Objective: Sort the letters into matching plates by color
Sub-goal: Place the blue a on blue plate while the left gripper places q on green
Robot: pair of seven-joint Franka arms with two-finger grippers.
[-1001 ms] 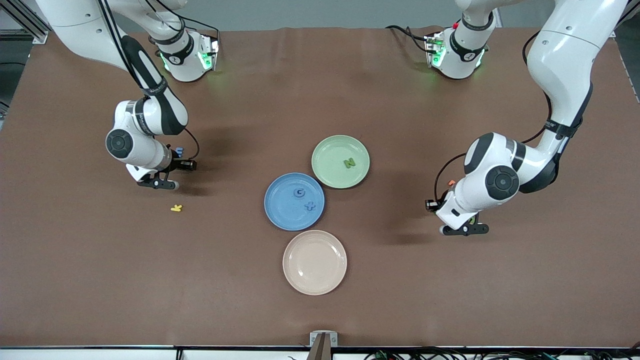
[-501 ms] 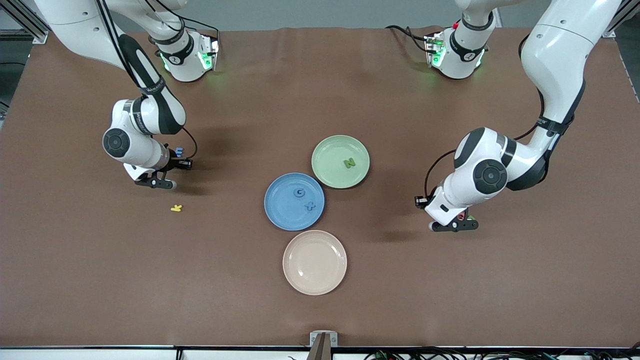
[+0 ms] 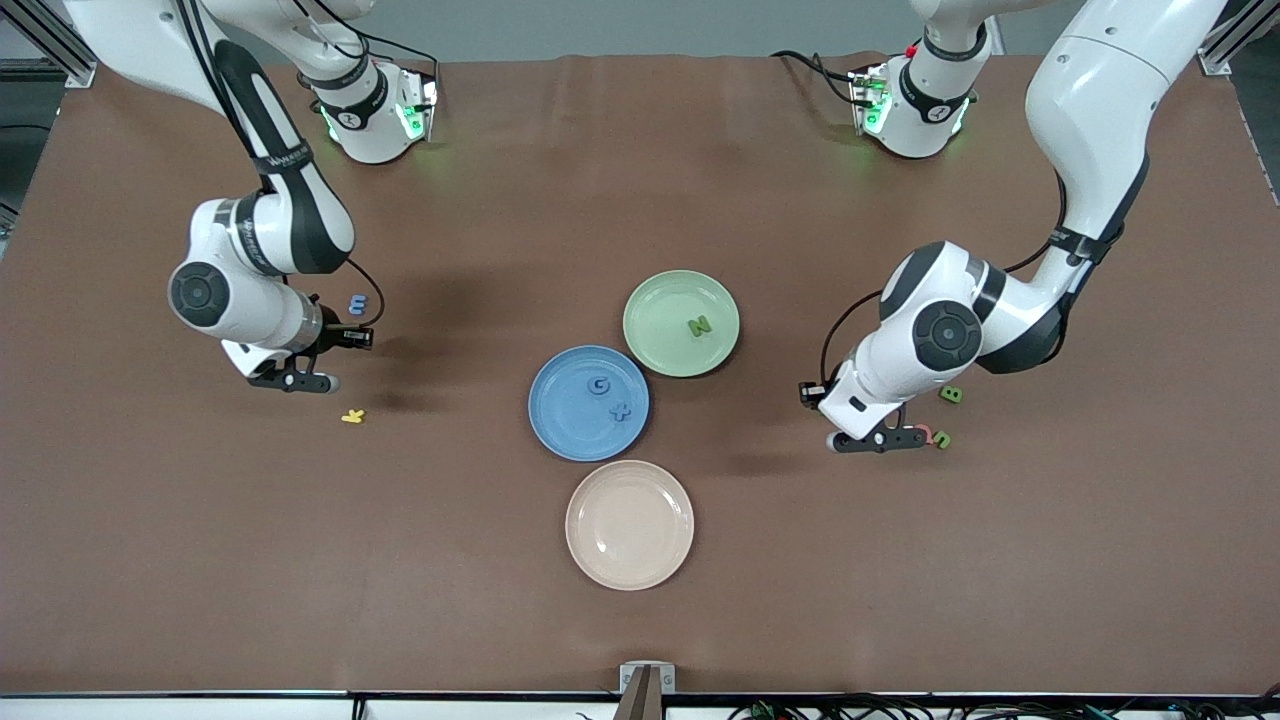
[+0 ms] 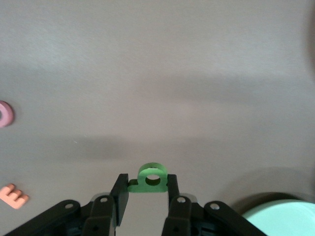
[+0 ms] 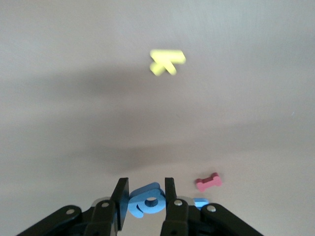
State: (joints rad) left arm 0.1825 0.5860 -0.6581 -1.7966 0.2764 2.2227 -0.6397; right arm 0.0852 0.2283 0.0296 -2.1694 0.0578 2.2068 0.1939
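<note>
My left gripper is shut on a green letter "a", held above bare table between the green plate and the loose letters at the left arm's end. My right gripper is shut on a blue letter "a", held well above the table. The green plate carries a green N. The blue plate carries a blue G and a blue X-like letter. A blue E lies beside the right gripper. A green B and a green u lie beside the left gripper.
A cream-pink plate sits nearer the front camera than the blue plate. A yellow letter lies near the right gripper, and a red letter near the left one. Pink and orange letters lie on the table.
The left gripper has carried the green letter toward the plates, uncovering the green B, the green u and the red letter. The right gripper has shut on the blue letter and shifted away from the plates.
</note>
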